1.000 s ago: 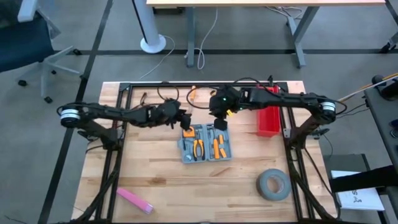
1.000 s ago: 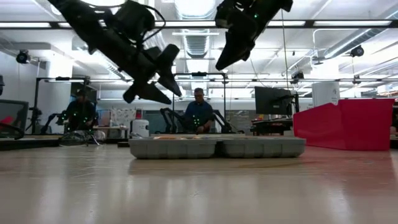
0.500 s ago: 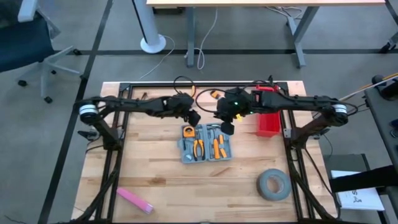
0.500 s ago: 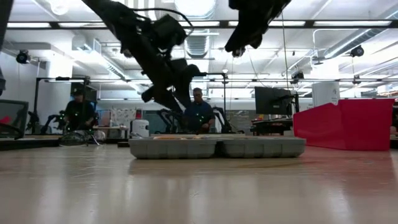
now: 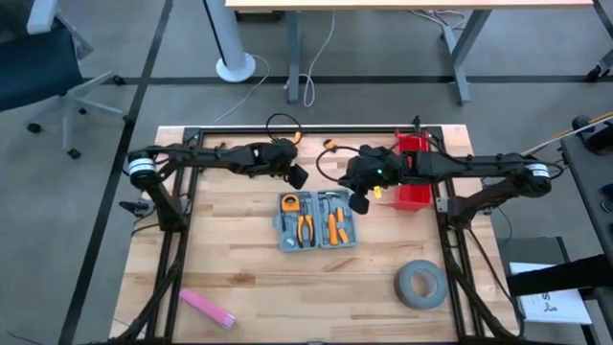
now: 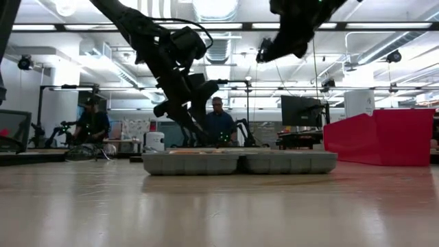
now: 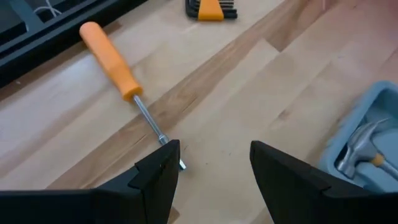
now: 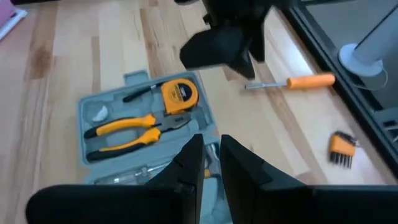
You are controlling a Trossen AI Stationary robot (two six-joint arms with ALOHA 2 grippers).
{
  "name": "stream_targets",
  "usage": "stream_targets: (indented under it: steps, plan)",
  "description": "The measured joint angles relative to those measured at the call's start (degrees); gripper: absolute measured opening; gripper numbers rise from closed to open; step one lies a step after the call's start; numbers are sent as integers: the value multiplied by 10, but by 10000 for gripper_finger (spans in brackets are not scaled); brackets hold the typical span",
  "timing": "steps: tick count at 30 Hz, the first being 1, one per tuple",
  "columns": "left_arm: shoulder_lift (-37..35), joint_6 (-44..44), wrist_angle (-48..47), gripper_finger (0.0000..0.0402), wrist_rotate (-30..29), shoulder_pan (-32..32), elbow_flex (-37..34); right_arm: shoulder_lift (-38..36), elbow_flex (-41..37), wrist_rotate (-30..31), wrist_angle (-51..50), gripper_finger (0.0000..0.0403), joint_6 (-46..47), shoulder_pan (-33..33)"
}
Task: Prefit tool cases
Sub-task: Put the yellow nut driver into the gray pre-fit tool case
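My left hand point(image 7: 208, 168) hangs spread and empty over the bench point(image 5: 230, 259), its fingers straddling the tip of the orange-handled screwdriver point(image 7: 121, 78), whose long axis runs away from the hand toward the rear rail. The tool case point(image 5: 317, 219) lies open at mid-bench just beside it. My right hand point(image 8: 208, 165), nearly clenched and empty, hovers above the case's far-right corner, farther from the screwdriver.

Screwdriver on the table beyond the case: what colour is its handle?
Orange handle, with a bare metal shaft. The screwdriver shows best in the left wrist view.

The left claw point(image 5: 298, 177) has moved back from the tool case point(image 5: 317, 220); the right claw point(image 5: 361, 203) has shifted right.
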Motion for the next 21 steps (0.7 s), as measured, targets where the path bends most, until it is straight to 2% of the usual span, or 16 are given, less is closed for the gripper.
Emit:
stream_targets:
  steps: [17,21]
  plan:
    - [-1,48,19,204,0,0,-1,-45,-84,0,114,34,114,42]
    - [-1,48,14,204,54,2,8,-38,-86,1,111,38,155,49]
